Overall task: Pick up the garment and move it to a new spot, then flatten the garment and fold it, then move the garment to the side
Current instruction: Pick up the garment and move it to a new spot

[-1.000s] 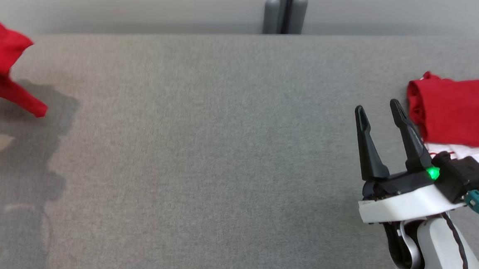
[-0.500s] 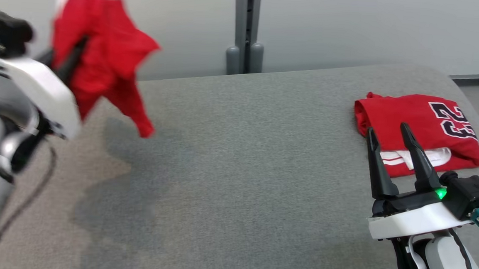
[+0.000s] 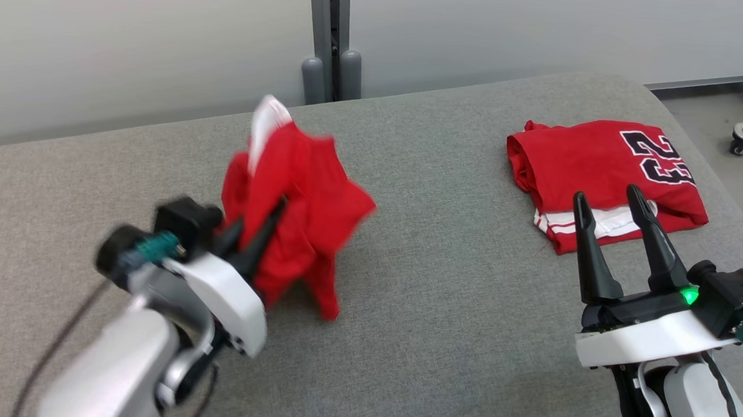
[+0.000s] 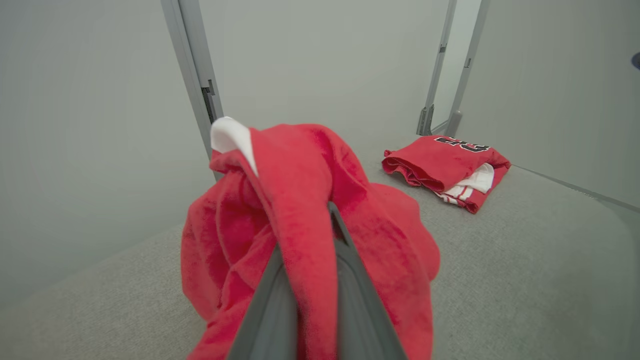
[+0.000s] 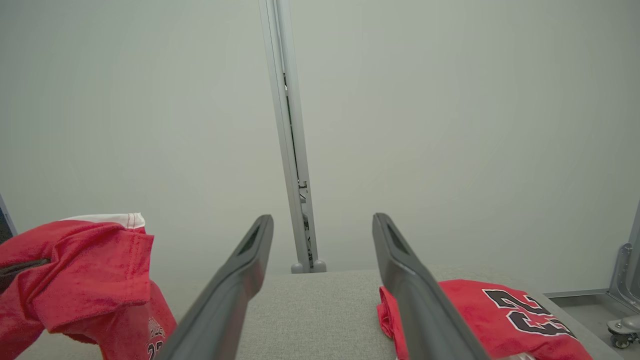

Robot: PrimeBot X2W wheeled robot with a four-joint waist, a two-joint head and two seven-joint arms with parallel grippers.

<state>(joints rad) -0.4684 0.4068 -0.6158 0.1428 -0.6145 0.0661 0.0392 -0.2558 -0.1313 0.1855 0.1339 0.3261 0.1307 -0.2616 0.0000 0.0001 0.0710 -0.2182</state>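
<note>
Red soft cloth, bunched into a crumpled lump with a white hem at its top, the garment (image 3: 300, 210) hangs over the left middle of the grey woven table (image 3: 437, 290), clamped between the closed dark fingers of the left pincer (image 3: 258, 218). The right pincer (image 3: 606, 194) has its two tapered fingers spread and empty, on the near side of a flat-folded red jersey (image 3: 606, 161) with black numerals at the far right.
</note>
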